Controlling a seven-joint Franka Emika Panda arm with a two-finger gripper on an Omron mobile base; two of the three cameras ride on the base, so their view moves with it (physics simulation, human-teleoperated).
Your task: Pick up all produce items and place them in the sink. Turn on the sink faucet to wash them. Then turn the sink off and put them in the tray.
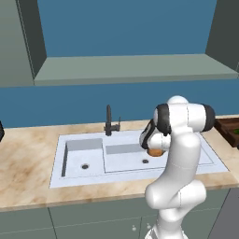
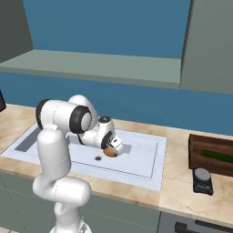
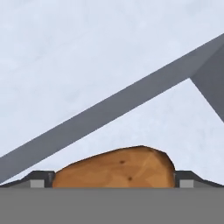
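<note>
Pincer (image 3: pixel 113 183) fingers flank lumpy, speckled brown potato (image 3: pixel 116 168) over smooth sink (image 3: pixel 87 52).

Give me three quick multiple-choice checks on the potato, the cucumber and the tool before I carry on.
1. Where is the potato?
A. on the tray
B. between the tool's fingertips, over the sink's larger basin
C. on the counter left of the sink

2. What colour is the faucet?
A. black
B. silver
C. white

3. Where does the cucumber lie?
A. in the small basin
B. on the shelf
C. in the tray

Answers:
1 B, the hand view shows it between the tool's tips above the sink floor.
2 A, it stands dark and thin behind the basins.
3 C, the right base view shows it in the brown tray right of the sink.
</note>
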